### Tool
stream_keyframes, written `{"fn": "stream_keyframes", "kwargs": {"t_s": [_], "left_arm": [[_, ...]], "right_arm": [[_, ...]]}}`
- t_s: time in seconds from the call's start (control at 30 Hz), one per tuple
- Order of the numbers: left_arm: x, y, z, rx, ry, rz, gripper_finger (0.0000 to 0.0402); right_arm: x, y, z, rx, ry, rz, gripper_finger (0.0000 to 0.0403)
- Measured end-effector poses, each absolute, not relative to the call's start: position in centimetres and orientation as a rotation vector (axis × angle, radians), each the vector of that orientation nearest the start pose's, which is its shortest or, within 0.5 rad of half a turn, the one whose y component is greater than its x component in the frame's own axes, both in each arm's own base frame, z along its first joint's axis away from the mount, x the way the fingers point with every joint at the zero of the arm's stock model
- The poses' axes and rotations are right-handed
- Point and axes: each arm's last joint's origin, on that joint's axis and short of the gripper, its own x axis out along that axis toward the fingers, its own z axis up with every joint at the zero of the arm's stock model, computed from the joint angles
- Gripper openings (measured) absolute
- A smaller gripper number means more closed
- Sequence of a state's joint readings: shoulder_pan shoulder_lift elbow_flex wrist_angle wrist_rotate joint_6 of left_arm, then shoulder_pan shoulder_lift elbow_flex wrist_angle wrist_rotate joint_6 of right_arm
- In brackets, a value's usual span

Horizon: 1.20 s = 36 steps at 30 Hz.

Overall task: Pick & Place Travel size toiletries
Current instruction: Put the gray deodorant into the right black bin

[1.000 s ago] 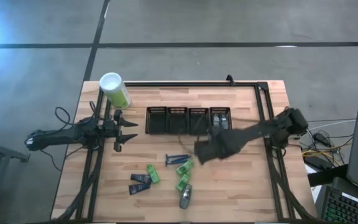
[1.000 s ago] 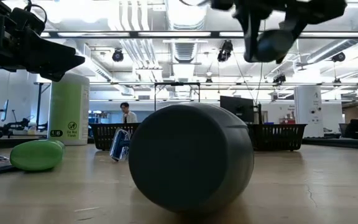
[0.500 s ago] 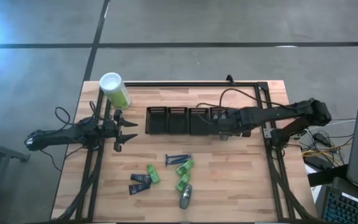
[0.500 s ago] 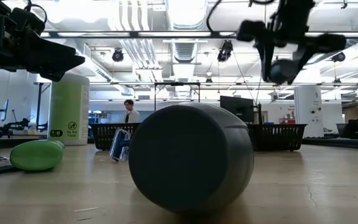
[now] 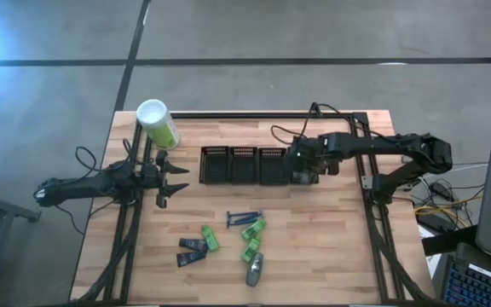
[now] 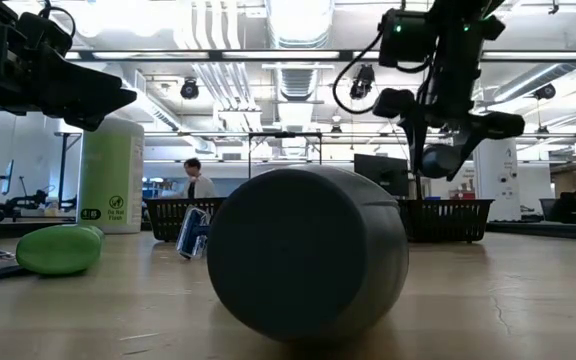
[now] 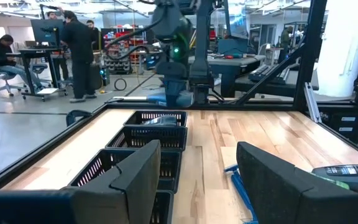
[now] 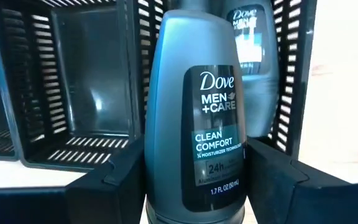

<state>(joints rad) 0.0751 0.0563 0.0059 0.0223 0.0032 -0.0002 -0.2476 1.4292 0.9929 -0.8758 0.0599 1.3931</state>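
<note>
Right hand: closed part-way on a grey bottle, one finger on each side of it. The label faces the wrist camera and reads upright there; the bottle's long axis runs straight out ahead of the hand. In the high view the hand hangs over the row of black bins at about 1 o'clock from the table centre, above the bin nearest the right arm. A second grey bottle already lies inside that bin, lengthwise, just behind the held one.

Left hand: parted, nothing between its fingers, waiting at about 9 o'clock, well apart from the loose items.

Hidden or unclear: from above the held bottle is covered by the hand. In the low view a grey bottle lying close to the lens blocks most of the table beyond.

Loose items around 6 o'clock: two blue razors, green tubes, navy tubes, and the grey bottle lying roughly 12-to-6.
</note>
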Motion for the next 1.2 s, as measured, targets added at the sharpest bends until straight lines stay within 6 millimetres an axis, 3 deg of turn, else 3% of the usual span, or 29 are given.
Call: {"fn": "stream_keyframes", "kwargs": {"t_s": [0.33, 0.63, 1.0, 1.2], "left_arm": [[10.1, 0.7, 16.3, -0.001, 0.028, 0.072, 0.0218], [10.1, 0.7, 16.3, -0.001, 0.028, 0.072, 0.0218], [10.1, 0.7, 16.3, -0.001, 0.028, 0.072, 0.0218], [10.1, 0.7, 16.3, -0.001, 0.028, 0.072, 0.0218]], "right_arm": [[23.8, -9.9, 21.4, 1.387, 0.985, -1.082, 0.0208], [26.0, -10.6, 20.0, 1.405, 1.031, -1.012, 0.0213], [26.8, -11.2, 19.5, 1.324, 1.098, -1.074, 0.0298], [26.9, -10.9, 20.9, 1.234, 1.111, -1.094, 0.0334]]}}
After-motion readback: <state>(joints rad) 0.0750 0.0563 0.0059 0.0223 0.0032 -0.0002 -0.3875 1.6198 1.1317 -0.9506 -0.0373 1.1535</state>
